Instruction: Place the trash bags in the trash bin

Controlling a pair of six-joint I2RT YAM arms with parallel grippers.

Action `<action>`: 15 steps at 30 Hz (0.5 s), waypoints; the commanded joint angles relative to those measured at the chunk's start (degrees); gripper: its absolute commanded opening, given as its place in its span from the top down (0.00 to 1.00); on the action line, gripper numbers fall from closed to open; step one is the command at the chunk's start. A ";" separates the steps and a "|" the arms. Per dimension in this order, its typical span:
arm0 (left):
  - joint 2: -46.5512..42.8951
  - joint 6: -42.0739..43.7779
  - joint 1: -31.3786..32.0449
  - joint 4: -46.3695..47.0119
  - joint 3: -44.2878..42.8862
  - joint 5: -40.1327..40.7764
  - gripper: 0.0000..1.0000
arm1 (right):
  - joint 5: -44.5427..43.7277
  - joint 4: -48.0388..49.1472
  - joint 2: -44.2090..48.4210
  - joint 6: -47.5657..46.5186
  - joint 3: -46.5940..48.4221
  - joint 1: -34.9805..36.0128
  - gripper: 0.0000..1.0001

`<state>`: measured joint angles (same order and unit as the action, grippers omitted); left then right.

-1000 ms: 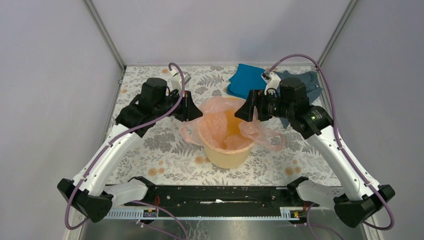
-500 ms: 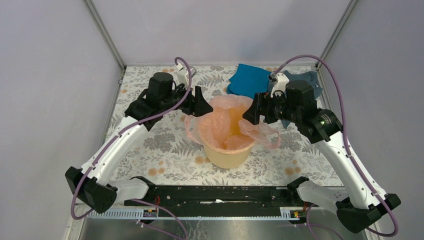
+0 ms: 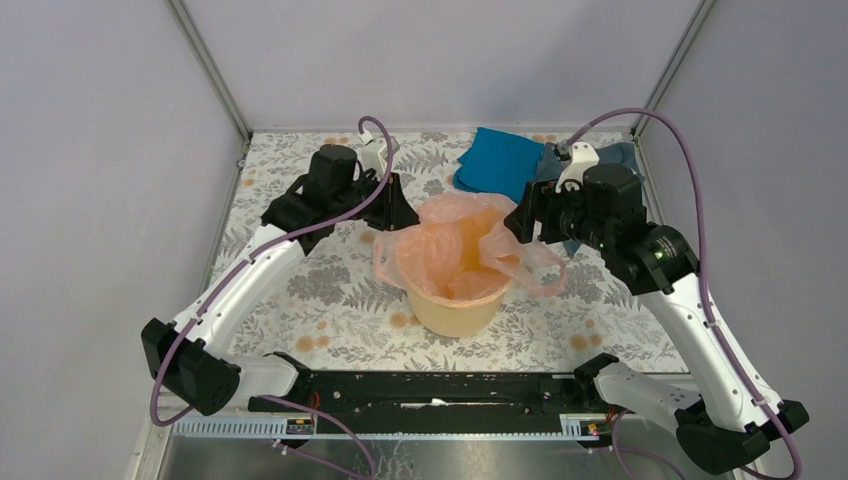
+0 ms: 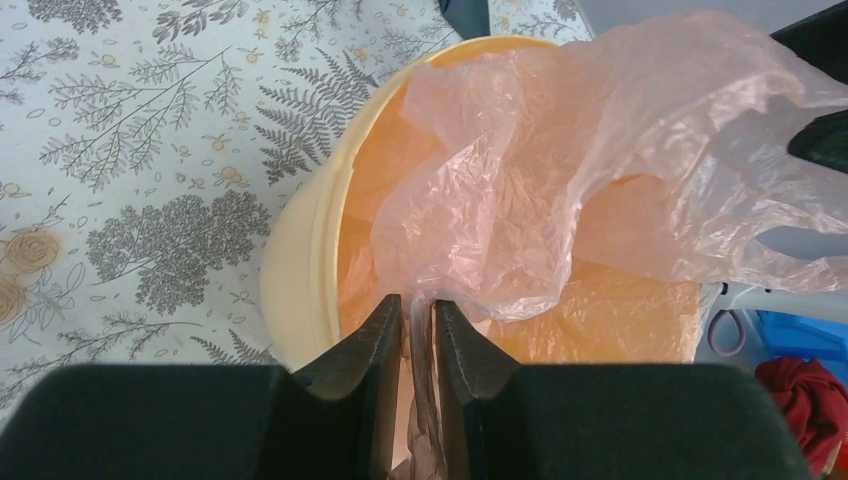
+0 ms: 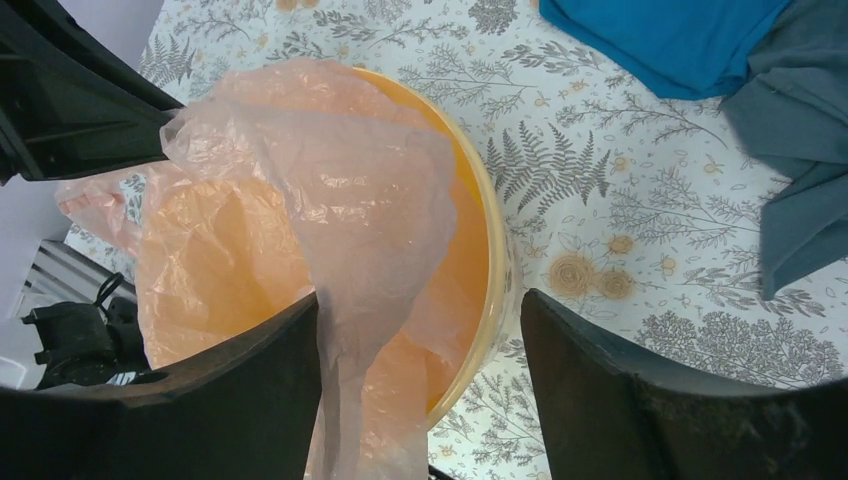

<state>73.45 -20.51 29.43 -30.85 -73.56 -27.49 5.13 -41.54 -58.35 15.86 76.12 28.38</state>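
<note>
The yellow-orange bucket (image 3: 455, 305) stands mid-table. The pale-pink bag (image 3: 448, 235) sits in its mouth, with film puffed above the rim and a flap hanging over the right side. My left gripper (image 3: 398, 212) is at the bucket's left rim, shut on a pinch of the bag; in the left wrist view (image 4: 417, 305) film (image 4: 600, 150) runs up between the closed fingertips over the rim (image 4: 300, 260). My right gripper (image 3: 520, 220) is at the right rim, jaws wide open (image 5: 420, 305); a strand of bag (image 5: 330, 170) hangs between them along the left finger, above the rim (image 5: 497, 260).
A blue cloth (image 3: 497, 160) and a grey-blue cloth (image 3: 622, 160) lie at the far right behind the right gripper; both show in the right wrist view, blue (image 5: 660, 40) and grey-blue (image 5: 800, 130). Enclosure walls stand on both sides and at the back.
Both grippers have shifted to the right and a little farther back. The left has closed in on the bucket's left rim. The bag's film still stands about as high over the bucket mouth.
</note>
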 commanded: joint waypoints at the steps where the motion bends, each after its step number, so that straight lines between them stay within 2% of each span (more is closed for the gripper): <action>1: -0.26 1.24 -0.26 -1.03 -1.23 2.17 0.78 | -2.67 3.14 1.51 -1.15 0.72 -0.04 0.30; 4: -0.85 1.55 -0.25 -1.84 -1.51 2.73 0.76 | -2.30 4.50 0.52 -0.41 -0.01 -0.07 0.49; 6: -1.58 1.84 -0.25 -2.56 -1.98 3.33 0.68 | -3.71 5.23 -0.05 0.68 -0.36 -0.06 0.63; 10: -4.25 2.80 -0.25 -4.89 -2.48 6.72 0.50 | -8.73 6.08 -0.83 3.59 -0.97 -0.04 0.86; 15: -7.78 3.80 -0.25 -5.77 -2.28 7.68 0.35 | -10.10 5.07 -3.40 4.62 -0.30 -0.07 0.95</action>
<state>69.87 -18.26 29.45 -36.36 -73.82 -21.98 -2.00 -37.91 -59.90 18.76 75.31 28.38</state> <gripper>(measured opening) 0.618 0.074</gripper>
